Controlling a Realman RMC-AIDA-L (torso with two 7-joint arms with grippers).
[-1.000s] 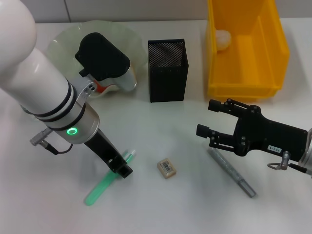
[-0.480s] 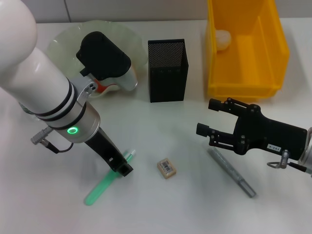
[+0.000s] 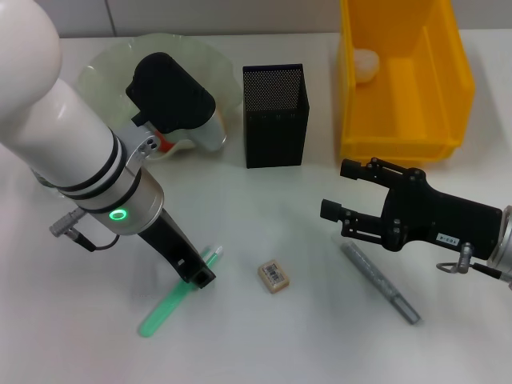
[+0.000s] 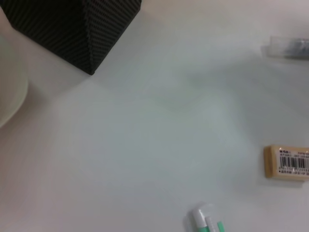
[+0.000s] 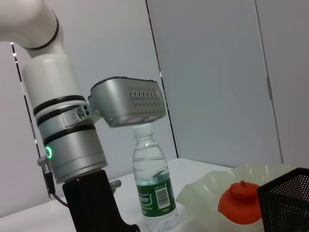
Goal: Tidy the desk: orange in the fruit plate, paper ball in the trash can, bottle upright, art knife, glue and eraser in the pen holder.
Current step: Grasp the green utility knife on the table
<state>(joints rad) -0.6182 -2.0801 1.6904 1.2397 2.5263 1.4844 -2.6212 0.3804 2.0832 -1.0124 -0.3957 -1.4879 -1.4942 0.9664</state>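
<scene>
Just beside the left gripper (image 3: 204, 277), the eraser (image 3: 274, 276).

The white table (image 4: 154, 125) carries a square black metal mesh pen holder (image 4: 72, 29) and, well apart from it, a small beige rectangular eraser (image 4: 286, 163) lying flat with its barcode label facing up. A green-and-white capped stick (image 4: 205, 221) and a grey pen-like object (image 4: 288, 47) are cut off at the bottom and right edges.

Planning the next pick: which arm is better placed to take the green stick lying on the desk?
Left. The left claw is down right at the green stick, while the right claw hovers open across the desk, above the grey pen, beyond the eraser.
</scene>
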